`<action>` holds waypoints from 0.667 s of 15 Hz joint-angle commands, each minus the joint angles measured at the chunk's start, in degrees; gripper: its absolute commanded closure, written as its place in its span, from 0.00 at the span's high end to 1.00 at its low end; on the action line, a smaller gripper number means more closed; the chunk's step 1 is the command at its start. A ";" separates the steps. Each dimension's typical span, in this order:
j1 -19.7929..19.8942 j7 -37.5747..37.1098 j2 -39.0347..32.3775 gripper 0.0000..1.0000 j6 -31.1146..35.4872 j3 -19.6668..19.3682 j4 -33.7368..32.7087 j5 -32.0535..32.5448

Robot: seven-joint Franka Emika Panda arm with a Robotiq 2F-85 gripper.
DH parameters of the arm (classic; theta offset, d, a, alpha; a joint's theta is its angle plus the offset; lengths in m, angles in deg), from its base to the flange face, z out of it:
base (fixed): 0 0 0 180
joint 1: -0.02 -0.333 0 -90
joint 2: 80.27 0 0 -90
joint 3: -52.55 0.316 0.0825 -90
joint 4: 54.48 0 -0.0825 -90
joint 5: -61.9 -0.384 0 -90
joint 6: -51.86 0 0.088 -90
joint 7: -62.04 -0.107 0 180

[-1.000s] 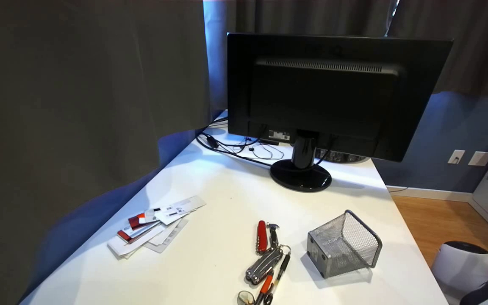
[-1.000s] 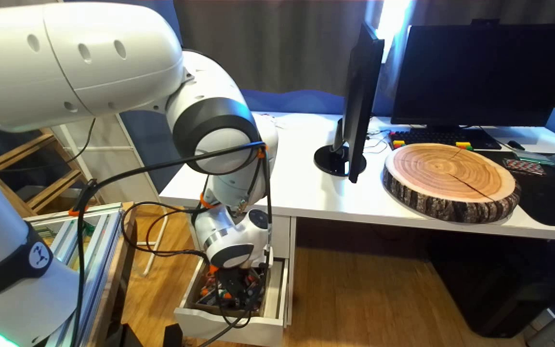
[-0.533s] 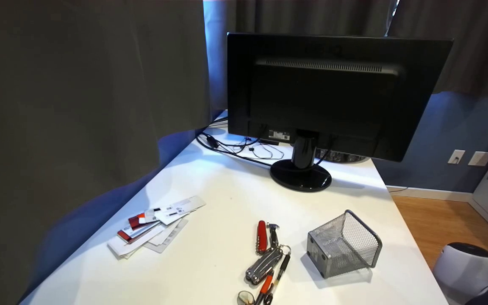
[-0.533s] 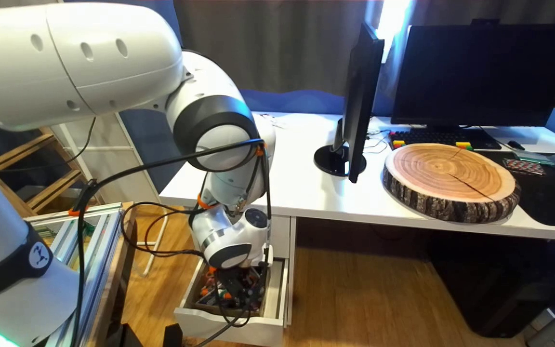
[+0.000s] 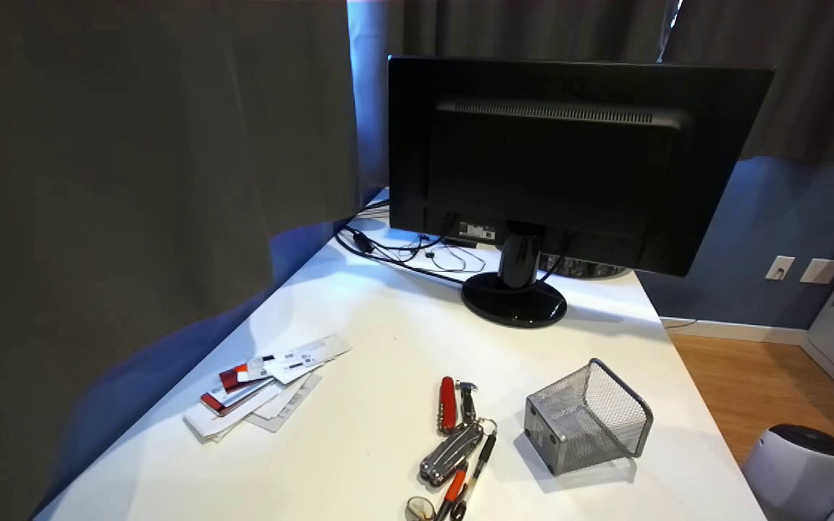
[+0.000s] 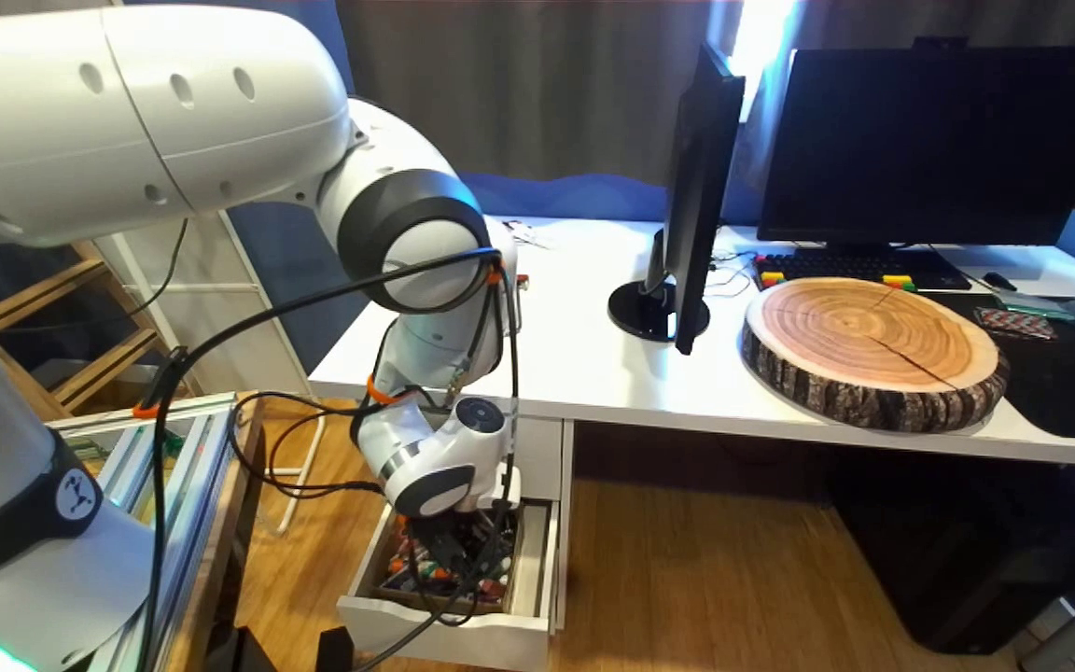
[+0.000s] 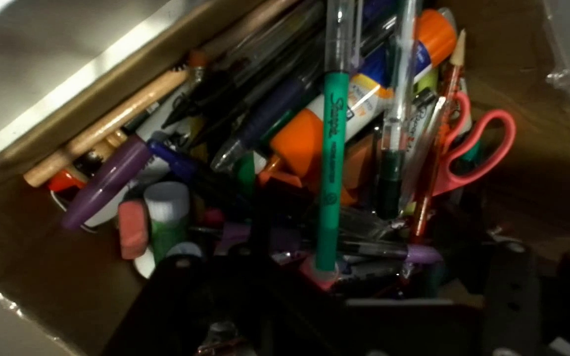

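Note:
My gripper (image 6: 449,546) is down in a pulled-out white drawer (image 6: 449,630), over a cardboard box (image 7: 517,54) full of pens and stationery. In the wrist view the dark jaws stand apart at the bottom. A green highlighter (image 7: 334,138) stretches lengthwise in front of the gap; whether a finger touches it is too dark to tell. Beside it are an orange-capped glue bottle (image 7: 371,94), a dark-green-ended clear pen (image 7: 391,173), an orange pencil (image 7: 426,202) and pink scissors (image 7: 446,183). A purple marker (image 7: 107,183) and a pink eraser (image 7: 133,227) lie left. Fingertips are lost in shadow.
The white desk (image 6: 593,373) rises behind the drawer. It bears a mesh holder (image 5: 569,427) on its side, a multitool (image 5: 452,454), papers (image 5: 272,391), a monitor (image 5: 562,174) and a wood-slice cushion (image 6: 873,336). A black cable (image 6: 342,313) loops along the arm.
The wrist and forearm have shifted slightly left and up in an exterior view, with the hand still over the drawer. The desk objects have stayed put.

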 commanded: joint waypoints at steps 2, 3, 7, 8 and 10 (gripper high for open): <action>-3.51 -2.89 0.00 0.63 3.49 -1.93 1.15 -1.46; -3.84 -3.19 0.00 0.57 3.80 -2.17 1.23 -1.57; -4.72 -4.00 0.00 0.29 4.05 -2.77 1.23 -1.96; -4.71 -3.98 -0.01 0.21 3.89 -2.72 1.12 -1.93; -4.30 -3.70 -0.01 0.06 3.49 -2.37 0.92 -1.66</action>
